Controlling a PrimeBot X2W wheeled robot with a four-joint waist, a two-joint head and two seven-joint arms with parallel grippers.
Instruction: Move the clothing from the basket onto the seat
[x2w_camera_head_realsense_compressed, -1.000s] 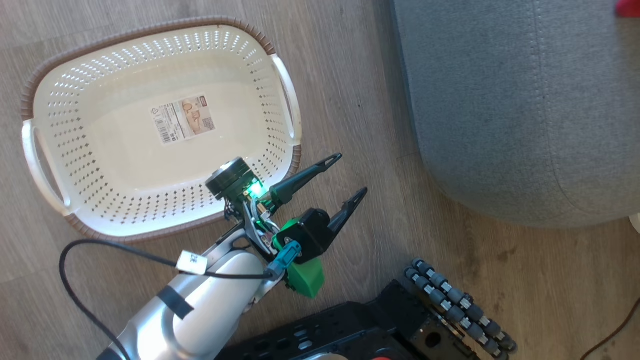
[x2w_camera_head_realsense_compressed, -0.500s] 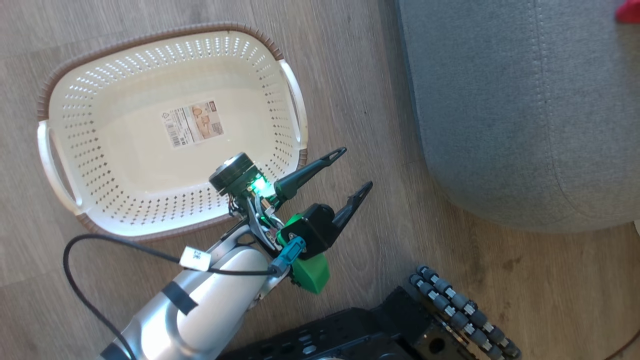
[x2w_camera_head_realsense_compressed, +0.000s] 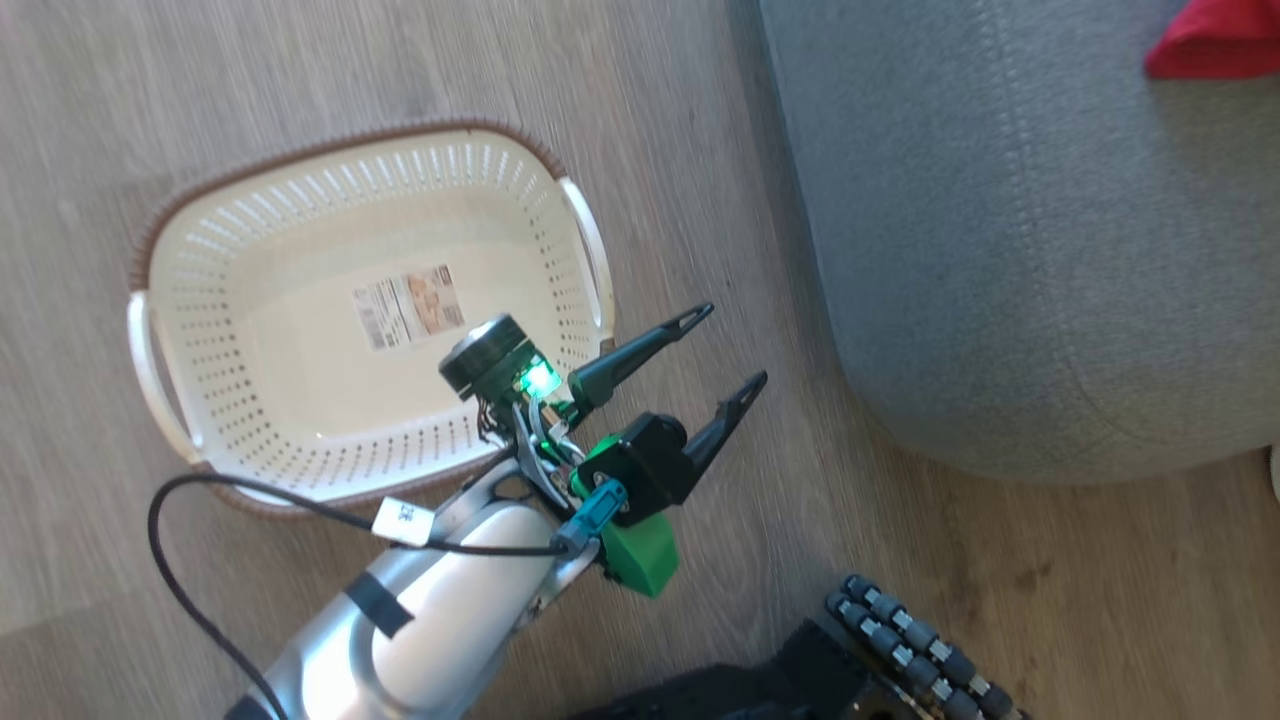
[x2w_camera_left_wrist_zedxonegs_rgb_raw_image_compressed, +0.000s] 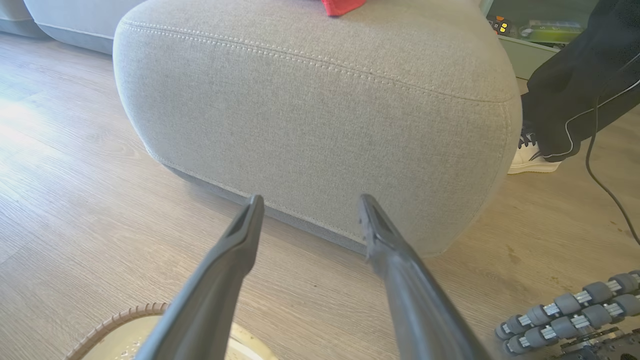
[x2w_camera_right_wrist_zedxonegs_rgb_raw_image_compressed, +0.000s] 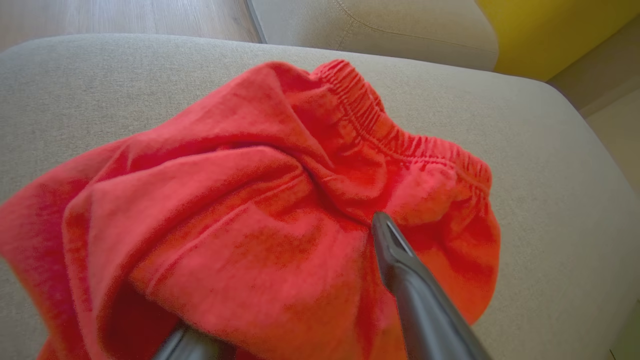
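The right gripper (x2w_camera_right_wrist_zedxonegs_rgb_raw_image_compressed: 315, 220) is open wide, up on top of the seat (x2w_camera_right_wrist_zedxonegs_rgb_raw_image_compressed: 525, 150). It squeezes nothing. One finger (x2w_camera_right_wrist_zedxonegs_rgb_raw_image_compressed: 410, 285) sits over the red clothing (x2w_camera_right_wrist_zedxonegs_rgb_raw_image_compressed: 240, 215). The other finger goes under a fold, so its tip is hidden.

The seat is the biggest thing here, grey and soft with a round corner. The basket (x2w_camera_head_realsense_compressed: 300, 185) is smaller. It stands on the floor (x2w_camera_head_realsense_compressed: 700, 150) near the seat, not touching it. Inside there is just a sticker (x2w_camera_head_realsense_compressed: 408, 305), so I think the basket job is done.

The clothing is smaller again. It lies bunched on top of the seat, well back from the round corner. The bunch is right under the right gripper. It stretches side to side across the fingers, with the stretchy waistband on its far side. I can make out one red bunch and cannot tell if it is one piece or two.

The right gripper is much nearer to the clothing. The left gripper (x2w_camera_head_realsense_compressed: 731, 346) is down beside the seat, between the seat and the basket. It is open wide too and holds nothing, and its fingers point at the side of the seat.

I think the right gripper should now lift away. The fold over the hidden finger could catch and drag the clothing off the seat.
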